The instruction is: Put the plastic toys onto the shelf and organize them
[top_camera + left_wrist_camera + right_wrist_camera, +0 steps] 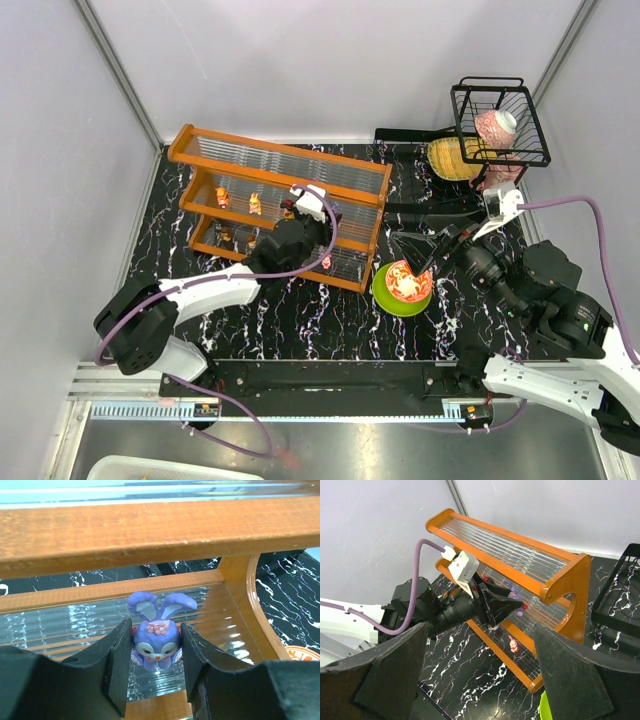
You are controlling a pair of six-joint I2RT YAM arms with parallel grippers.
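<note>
Inside the shelf [150,530], left hand [156,652] grips purple bunny [155,637].

This is looking like a robot lab cell, not anybody's home. Plain grey panels [330,60] are boxing in a black marbled table [300,320], with metal struts [117,70] running up the corners. A left arm [200,295] and right arm [560,370] are sitting bolted to a rail [320,375] along the bottom, trailing purple cable [412,580]. Everything else is looking staged: shelf [280,160] center, wire basket [490,86] upper right, plate [385,298] between them.
</note>
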